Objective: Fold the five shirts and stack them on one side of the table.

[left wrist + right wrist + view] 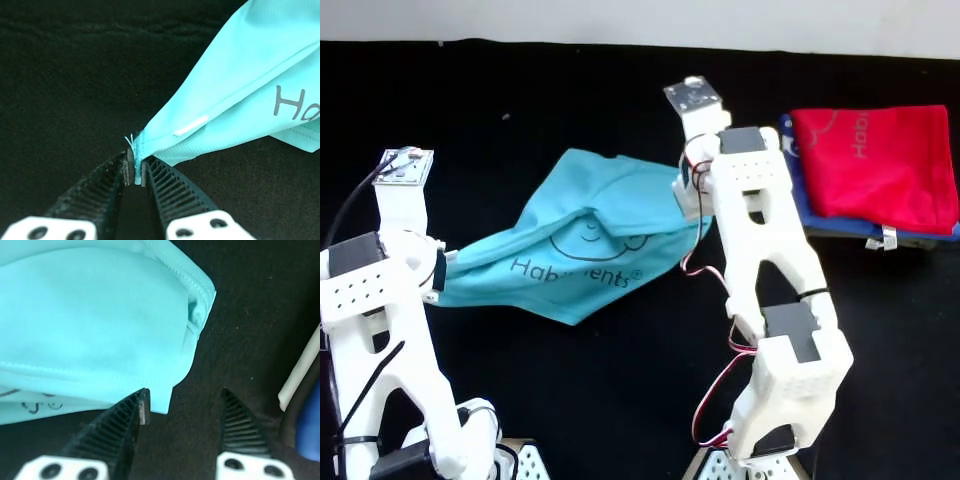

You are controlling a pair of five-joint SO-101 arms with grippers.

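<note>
Remotely, I hold my left pincer pressed together on one corner of the teal shirt, and the cloth runs away from its tips in a raised, stretched fold. My right pincer stands spread at the shirt's opposite end. One of its fingers sits at the hemmed edge and the other over bare surface. I cannot tell whether the near finger touches the fabric.

From the high view, the teal shirt spans the gap between the left pincer and the right pincer, rumpled, print side up. Out past the right pincer, on the side away from the teal shirt, a folded red shirt lies on top of a blue shirt, close to the table's edge and apart from the teal one. Bare surface lies beyond both pincers and back toward the arms' bases. A black cloth covers the table, and a pale wall runs along its far edge.
</note>
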